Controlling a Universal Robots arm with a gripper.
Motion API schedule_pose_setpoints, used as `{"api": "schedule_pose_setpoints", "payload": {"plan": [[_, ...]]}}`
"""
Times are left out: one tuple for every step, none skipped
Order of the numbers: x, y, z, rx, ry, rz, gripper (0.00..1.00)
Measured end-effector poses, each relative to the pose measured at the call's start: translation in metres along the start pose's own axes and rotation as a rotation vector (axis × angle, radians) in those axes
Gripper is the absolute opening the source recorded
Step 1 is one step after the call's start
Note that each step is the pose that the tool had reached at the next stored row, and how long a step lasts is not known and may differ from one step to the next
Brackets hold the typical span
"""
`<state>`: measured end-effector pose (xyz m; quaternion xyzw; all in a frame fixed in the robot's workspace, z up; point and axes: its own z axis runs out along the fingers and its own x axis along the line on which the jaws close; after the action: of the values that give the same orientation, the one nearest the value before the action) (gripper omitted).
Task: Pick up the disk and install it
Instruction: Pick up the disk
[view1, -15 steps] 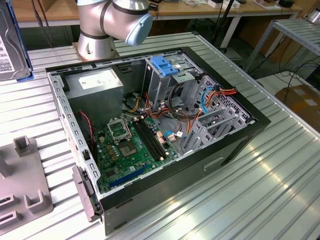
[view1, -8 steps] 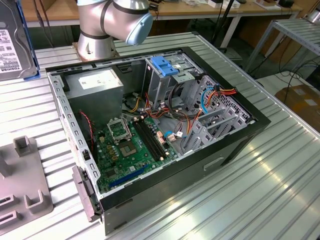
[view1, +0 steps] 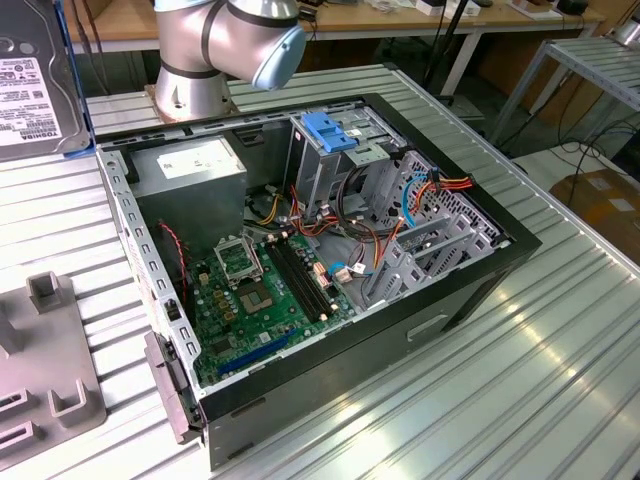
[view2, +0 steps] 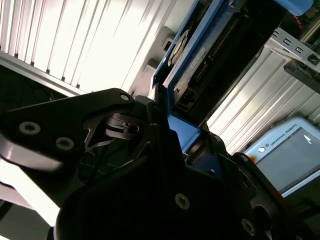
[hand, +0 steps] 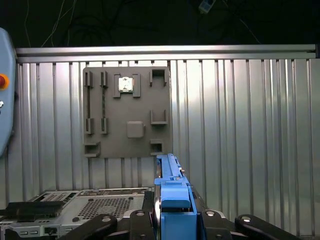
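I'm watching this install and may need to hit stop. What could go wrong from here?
The gripper grips the disk at its blue rail; it might slip or tilt. The red and orange cables crowd the case near the drive cage and could snag the disk. The blue bracket atop the cage may block entry.

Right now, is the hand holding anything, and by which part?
Yes, the disk. The hand is shut on one end of it, clamping across the blue rail that runs along its edge.
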<state>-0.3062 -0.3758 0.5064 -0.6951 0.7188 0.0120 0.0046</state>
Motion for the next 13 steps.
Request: {"api": "schedule_pose_setpoints", "payload": {"plan": [[0.0000,-0.0015,0.0000,0.0000,0.0000,0.000,0.37],[-0.0001,-0.0039,0.0000,0.0000,-0.0001,0.000,0.37],[-0.0002,-0.0059,-0.0001,0.0000,0.0000,0.000,0.37],[-0.0003,-0.0087,-0.0001,0.0001,-0.0001,0.000,0.37],[-0.0004,-0.0113,-0.0001,0.0000,0.0000,0.000,0.37],[-0.0004,-0.0130,-0.0001,0.0001,0.0000,0.000,0.37],[-0.0005,-0.0147,-0.0002,0.0000,0.0000,0.000,0.37],[-0.0006,-0.0180,-0.0002,0.0000,0.0000,0.000,0.37],[-0.0007,-0.0199,-0.0002,0.0000,0.0000,0.000,0.37],[-0.0007,-0.0214,-0.0002,0.0000,0.0000,0.000,0.37],[-0.0008,-0.0244,-0.0003,0.0000,0.0000,0.000,0.37],[-0.0009,-0.0260,-0.0003,0.0000,0.0000,0.000,0.37],[-0.0010,-0.0286,-0.0003,0.0000,0.0000,0.000,0.37]]}}
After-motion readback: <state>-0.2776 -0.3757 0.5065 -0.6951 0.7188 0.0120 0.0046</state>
